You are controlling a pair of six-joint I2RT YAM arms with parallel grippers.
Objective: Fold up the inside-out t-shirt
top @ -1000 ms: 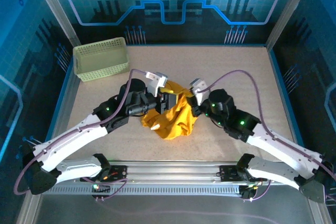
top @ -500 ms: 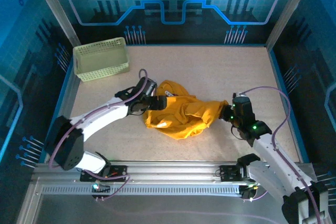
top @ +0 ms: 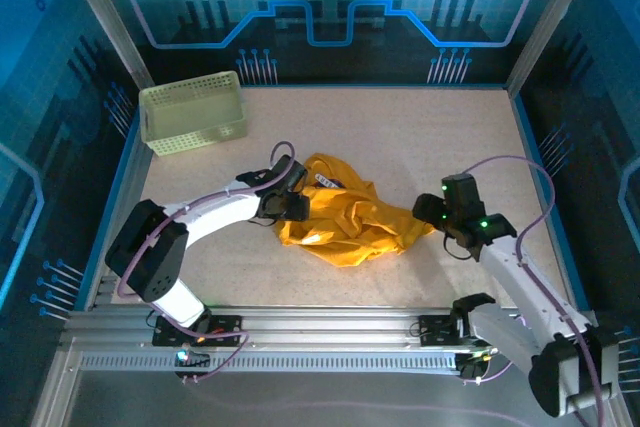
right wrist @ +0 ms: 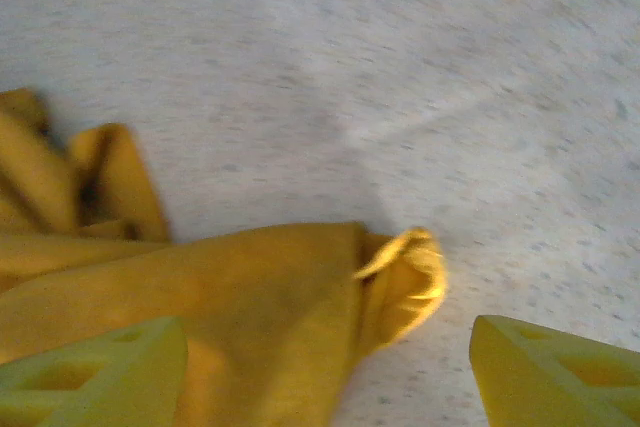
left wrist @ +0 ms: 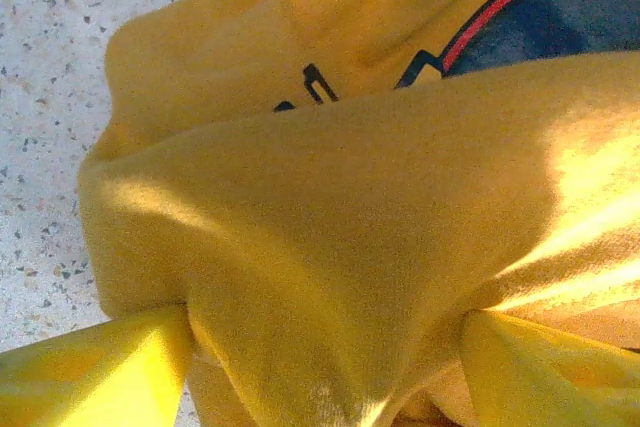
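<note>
The inside-out t-shirt [top: 350, 225] lies crumpled in a mustard-yellow heap at the middle of the table, stretched out toward the right. My left gripper [top: 296, 205] is pressed into its left edge. In the left wrist view a thick fold of the t-shirt [left wrist: 330, 247] bulges between the two wide-apart fingertips [left wrist: 100, 372], and a dark blue patch with a red line [left wrist: 540, 7] shows at the upper right. My right gripper [top: 432, 211] stands open at the shirt's right tip. That loose tip [right wrist: 400, 282] lies on the table between its fingers [right wrist: 560, 372], apart from both.
A pale green lattice basket [top: 193, 113] stands at the back left corner. Bare speckled tabletop [top: 450, 137] stretches behind and to the right of the shirt. A metal rail [top: 330, 332] runs along the near edge by the arm bases.
Both arms came down and spread apart, drawing the shirt out to the right. The right gripper has opened and let the shirt's tip drop. The left gripper has settled at the left edge.
</note>
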